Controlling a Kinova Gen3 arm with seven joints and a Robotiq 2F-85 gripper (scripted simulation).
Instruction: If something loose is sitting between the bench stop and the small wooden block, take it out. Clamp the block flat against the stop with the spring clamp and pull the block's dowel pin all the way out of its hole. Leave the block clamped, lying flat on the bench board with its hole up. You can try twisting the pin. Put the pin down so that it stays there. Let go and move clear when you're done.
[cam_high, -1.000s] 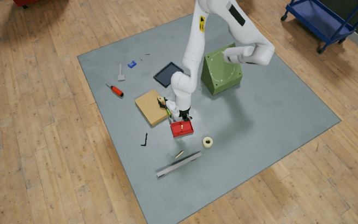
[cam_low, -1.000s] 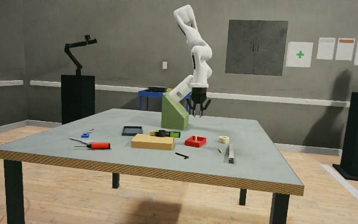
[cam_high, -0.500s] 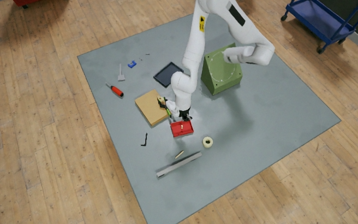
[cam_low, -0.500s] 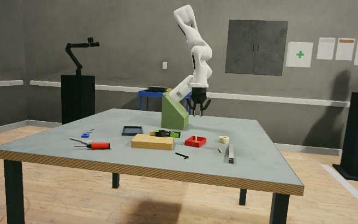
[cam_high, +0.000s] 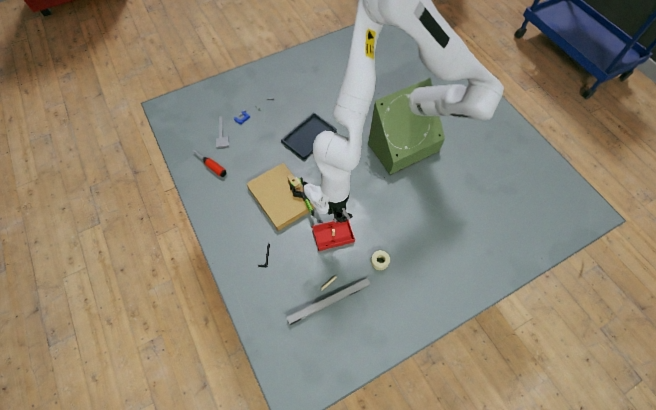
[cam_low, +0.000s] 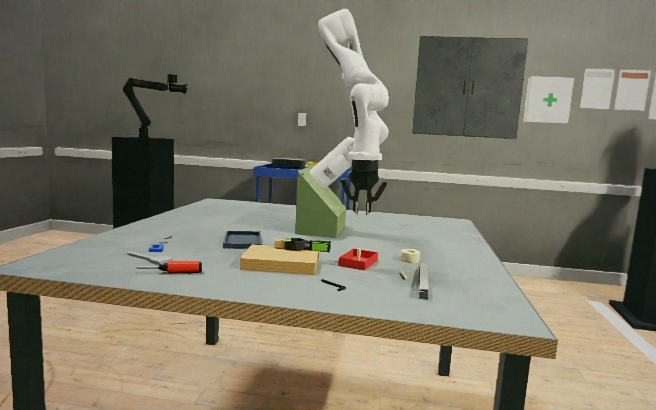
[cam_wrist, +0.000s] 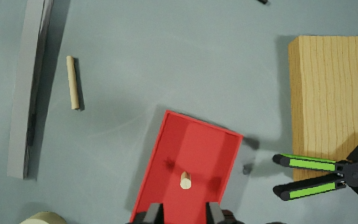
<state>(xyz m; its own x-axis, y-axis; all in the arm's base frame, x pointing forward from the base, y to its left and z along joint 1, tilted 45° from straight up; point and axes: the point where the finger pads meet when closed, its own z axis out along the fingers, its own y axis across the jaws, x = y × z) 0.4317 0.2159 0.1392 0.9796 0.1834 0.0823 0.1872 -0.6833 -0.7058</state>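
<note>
My gripper (cam_high: 344, 216) (cam_low: 362, 214) (cam_wrist: 184, 214) is partly open and empty, pointing down high above the red tray. A dowel pin (cam_high: 333, 232) (cam_low: 358, 254) (cam_wrist: 185, 181) stands upright in the red tray (cam_high: 335, 245) (cam_wrist: 202, 124). The small wooden block (cam_high: 294, 182) (cam_low: 279, 243) is on the bench board (cam_high: 275, 200) (cam_low: 278, 261) (cam_wrist: 322, 90), with the black and green spring clamp (cam_high: 308, 204) (cam_low: 320, 245) (cam_wrist: 312, 164) at it. The clamp's handles reach past the board's edge. Its jaws, the stop and the block's hole cannot be made out.
A light dowel piece (cam_high: 328, 283) (cam_low: 403, 275) (cam_wrist: 73, 84) lies beside the grey bar (cam_high: 330, 301) (cam_low: 423, 282) (cam_wrist: 22, 95). A tape roll (cam_high: 380, 264) (cam_low: 410, 255), a black hex key (cam_high: 267, 256), a dark tray (cam_high: 306, 155) and a red-handled screwdriver (cam_high: 215, 167) lie around.
</note>
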